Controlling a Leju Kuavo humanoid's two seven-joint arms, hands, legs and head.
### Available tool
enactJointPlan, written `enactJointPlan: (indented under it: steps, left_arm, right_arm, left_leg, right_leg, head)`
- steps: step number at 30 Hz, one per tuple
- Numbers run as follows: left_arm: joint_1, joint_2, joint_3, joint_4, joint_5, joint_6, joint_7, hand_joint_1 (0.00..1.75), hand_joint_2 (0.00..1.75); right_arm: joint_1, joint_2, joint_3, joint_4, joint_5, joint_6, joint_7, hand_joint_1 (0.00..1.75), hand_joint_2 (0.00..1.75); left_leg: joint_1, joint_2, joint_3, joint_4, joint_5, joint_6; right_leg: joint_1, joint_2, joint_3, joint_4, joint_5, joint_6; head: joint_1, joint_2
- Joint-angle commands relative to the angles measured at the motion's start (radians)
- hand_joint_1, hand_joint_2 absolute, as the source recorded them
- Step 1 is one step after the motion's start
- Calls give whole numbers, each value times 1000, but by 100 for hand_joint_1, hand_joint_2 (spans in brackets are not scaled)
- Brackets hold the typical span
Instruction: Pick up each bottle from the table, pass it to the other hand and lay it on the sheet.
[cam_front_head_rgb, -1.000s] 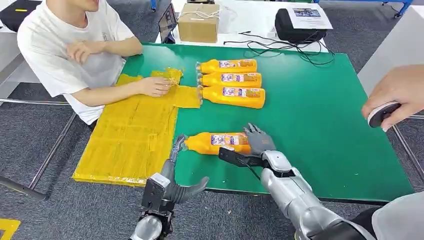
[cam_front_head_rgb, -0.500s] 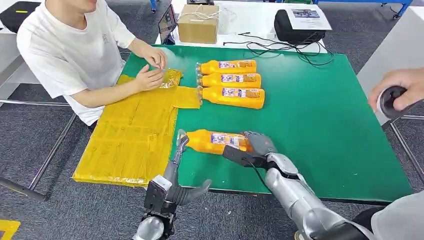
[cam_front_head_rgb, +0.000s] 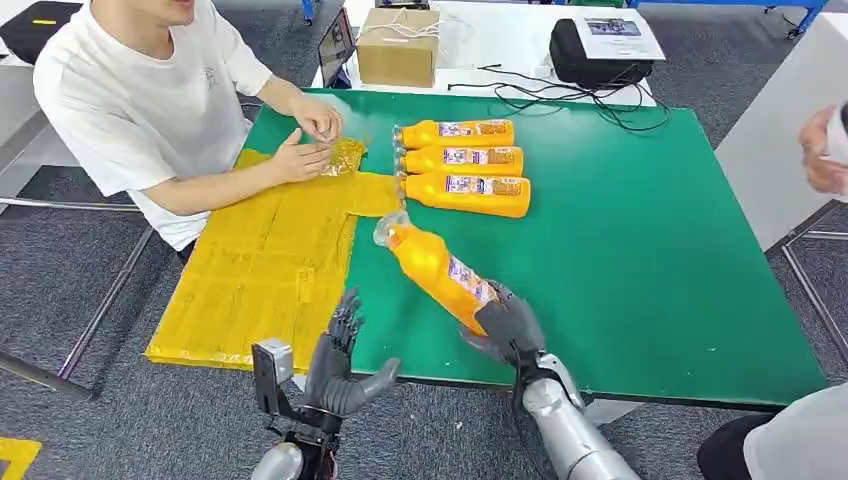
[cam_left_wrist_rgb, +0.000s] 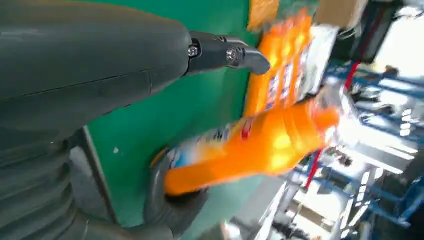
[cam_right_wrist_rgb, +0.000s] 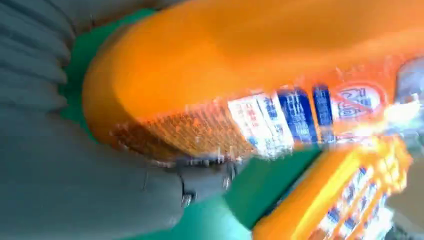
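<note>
lifted bottle (cam_front_head_rgb: 436, 270) tilts from right hand (cam_front_head_rgb: 508, 328)

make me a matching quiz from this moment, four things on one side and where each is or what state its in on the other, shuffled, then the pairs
Things:
1. left hand
2. right hand
3. three bottles
4. yellow sheet

Places or states:
A. lying side by side on the green table
B. spread over the table's left part
C. grips the base of a tilted orange bottle
D. open, holding nothing

Pairs: 1-D, 2-C, 3-A, 4-B
</note>
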Motion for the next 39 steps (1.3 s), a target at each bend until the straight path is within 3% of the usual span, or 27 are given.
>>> enactJointPlan:
  steps: [1, 11, 12, 14, 17, 22, 28, 39]
  left_arm:
    - [12, 44, 13, -33, 41, -9, 4, 0, 175]
    - [12, 44, 12, -32, 41, -9, 4, 0, 175]
    - [23, 40, 32, -34, 175, -107, 85, 0, 175]
    - [38, 54, 23, -44, 224, -151, 108, 0, 175]
    - [48, 65, 5, -44, 194, -148, 68, 0, 175]
    - [31, 66, -25, -45, 129, -145, 17, 0, 175]
    - [4, 68, -60, -31, 68, -196, -45, 0, 175]
    - [-47, 37, -10, -36, 11, -177, -95, 0, 175]
  right_arm:
    - [85, 45, -88, -196, -95, -1, -10, 175, 175]
    - [86, 43, -88, -196, -95, -1, -10, 175, 175]
    - [94, 47, -86, -223, -128, 7, -19, 175, 175]
    - [112, 61, -82, -274, -162, -7, -23, 175, 175]
    - [157, 71, -14, -360, -179, 5, -17, 175, 175]
    - [213, 85, 221, -428, -131, 102, -17, 175, 175]
    - [179, 79, 453, -368, -107, 210, -28, 175, 175]
    - [129, 62, 475, -282, -136, 252, -50, 175, 175]
  left_leg:
    - [0, -1, 0, 0, -1, -1]
    - [1, -1, -2, 0, -1, -1]
    - [2, -1, 0, 1, -2, -2]
    - [1, 0, -1, 0, -2, -2]
    - [2, 1, 0, 1, -3, -2]
    - [1, 1, -2, 0, -2, -2]
    - [2, 0, -1, 0, -2, -2]
    - [2, -3, -1, 1, -1, -2]
  right_leg:
    - [0, 1, 0, 0, -1, -1]
    - [1, 1, -2, 0, -1, -1]
    - [1, 2, 0, 0, -2, -2]
    - [1, 2, -1, 0, -2, -2]
    - [1, 3, 0, 0, -2, -2]
    - [1, 2, -3, 0, -1, -2]
    - [2, 3, -2, 0, -2, -3]
    - [2, -1, 0, 0, -2, -3]
  head:
    - [0, 0]
    - [0, 0]
    - [0, 0]
    - [0, 0]
    - [0, 0]
    - [0, 0]
    - [0, 0]
    - [0, 0]
